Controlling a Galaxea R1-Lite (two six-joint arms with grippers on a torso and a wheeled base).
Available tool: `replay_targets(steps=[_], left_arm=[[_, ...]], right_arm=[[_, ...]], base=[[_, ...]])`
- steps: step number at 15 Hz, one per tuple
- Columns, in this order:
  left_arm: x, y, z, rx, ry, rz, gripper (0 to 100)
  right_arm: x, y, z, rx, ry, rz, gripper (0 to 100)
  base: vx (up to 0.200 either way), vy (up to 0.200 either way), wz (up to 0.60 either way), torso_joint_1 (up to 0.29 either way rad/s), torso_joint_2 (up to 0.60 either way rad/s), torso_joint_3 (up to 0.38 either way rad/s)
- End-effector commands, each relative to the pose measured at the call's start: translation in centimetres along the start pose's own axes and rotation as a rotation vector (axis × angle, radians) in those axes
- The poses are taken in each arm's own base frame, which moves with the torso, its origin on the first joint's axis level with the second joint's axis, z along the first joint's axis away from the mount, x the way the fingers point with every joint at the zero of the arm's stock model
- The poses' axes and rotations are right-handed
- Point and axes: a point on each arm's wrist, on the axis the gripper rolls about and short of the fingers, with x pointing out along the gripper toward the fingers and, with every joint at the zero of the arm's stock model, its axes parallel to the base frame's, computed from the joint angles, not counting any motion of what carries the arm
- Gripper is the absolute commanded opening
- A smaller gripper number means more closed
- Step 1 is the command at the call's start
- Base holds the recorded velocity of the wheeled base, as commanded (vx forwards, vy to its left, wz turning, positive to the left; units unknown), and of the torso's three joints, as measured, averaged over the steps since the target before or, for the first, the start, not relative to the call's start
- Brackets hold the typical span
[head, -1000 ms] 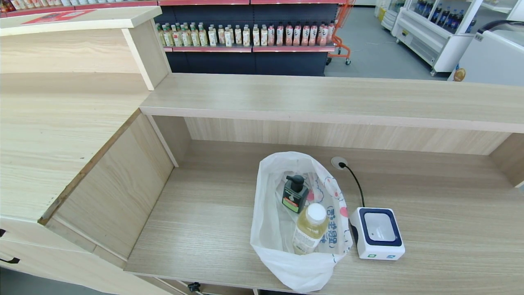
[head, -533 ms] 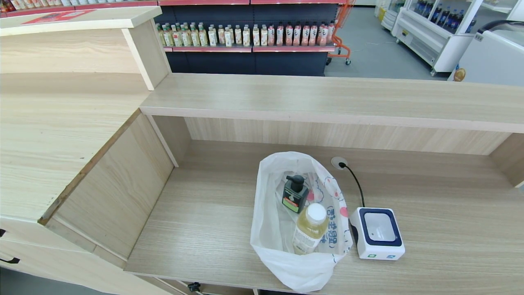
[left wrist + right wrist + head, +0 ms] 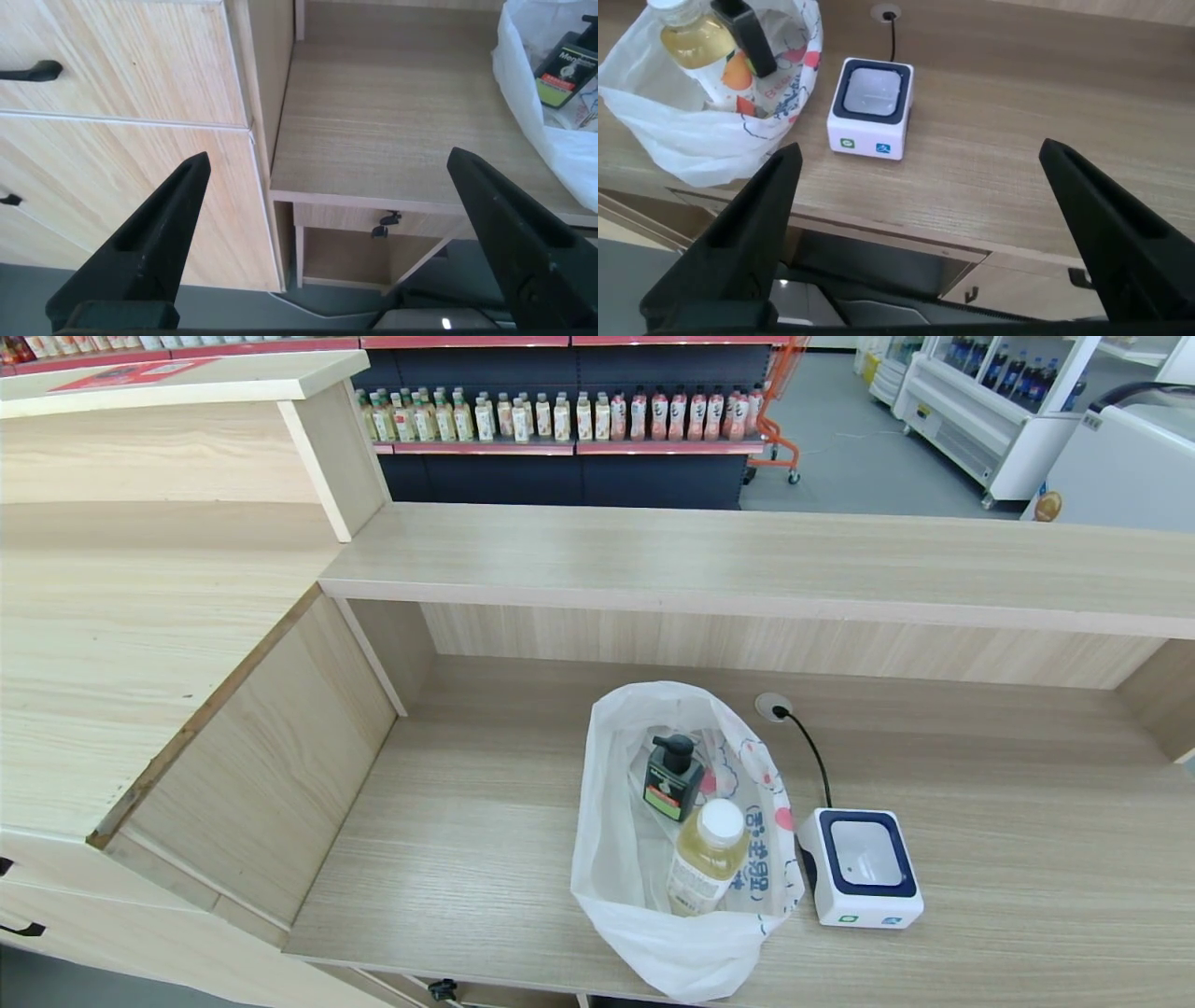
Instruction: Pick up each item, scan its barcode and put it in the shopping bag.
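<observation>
1. Currently, the white plastic shopping bag [image 3: 653, 943] stands at the table [image 3: 467, 859] front edge, holding the dark pump bottle [image 3: 674, 786] and the white-capped yellow drink bottle [image 3: 707, 863].
2. Left fingers [image 3: 149, 252] and right fingers [image 3: 738, 243]: spread wide, empty.
3. Judged status: both items bagged; task appears complete.

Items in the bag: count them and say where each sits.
2. A pump bottle lies at the bag's far end; a drink bottle nearer, beside the scanner. Others may be hidden.
</observation>
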Motion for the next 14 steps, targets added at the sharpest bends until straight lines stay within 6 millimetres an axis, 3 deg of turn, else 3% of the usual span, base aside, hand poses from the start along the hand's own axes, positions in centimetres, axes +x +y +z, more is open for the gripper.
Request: replay_targets(steps=[1,9,12,14], left_arm=[[0.0,0.0,0.0,0.002,-0.001,0.002,100],[0.0,0.0,0.0,0.005,-0.001,0.0,100],[0.0,0.0,0.0,0.002,-0.001,0.0,100],[0.0,0.0,0.0,0.001,-0.001,0.0,100]], right_arm=[[0.02,0.0,-0.04,-0.001,0.006,0.001,100],[0.02,0.0,-0.04,-0.001,0.006,0.001,100],[0.02,0.0,-0.04,0.001,0.006,0.001,100],[0.02,0.0,-0.04,0.002,0.006,0.001,100]], base=[[-0.2,-0.2,0.0,0.007,0.01,0.002],[-0.2,-0.2,0.0,0.004,0.0,0.002],[0.0,-0.2,0.0,-0.001,0.0,0.006],[0.0,0.0,0.0,0.0,0.0,0.0]])
